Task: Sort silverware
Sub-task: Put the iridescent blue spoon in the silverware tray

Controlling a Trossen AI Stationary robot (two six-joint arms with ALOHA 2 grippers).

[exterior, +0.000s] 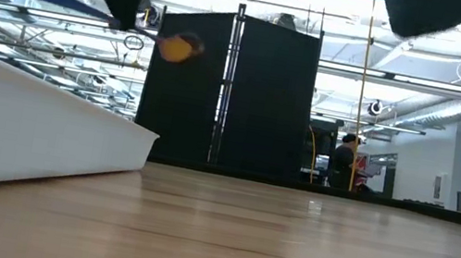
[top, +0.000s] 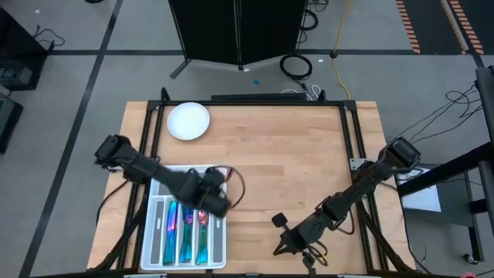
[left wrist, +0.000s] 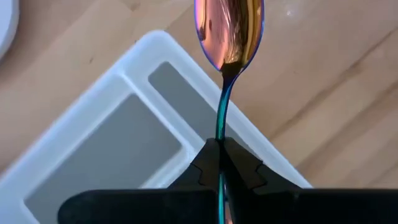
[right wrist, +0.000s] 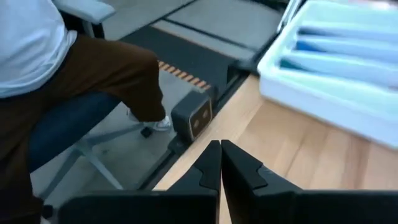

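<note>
While the spoon is held by its thin handle in the tightly closed fingers of the left gripper, it is kept up in the air above the tray. In the left wrist view the shiny gold and pink bowl of the spoon is seen pointing away from the gripper, and the white tray with its grey slots is seen below it. One corner of the tray lies right under the handle.

Seen from above, the left gripper is placed over the right side of the tray, near its far end. Other silverware is already laid in the long slots, in blue, teal and purple. So the step in hand is judged to be the putting away of this spoon. For the next move, the spoon must be lined up with the right slot, brought down low, and only then let go. If it is dropped from high up, it may bounce out or land in the wrong slot.

Farther along the table, the right gripper is moving near the front edge, pinched shut with nothing in it. At the far side of the table a white plate is seen, with nothing on it.
</note>
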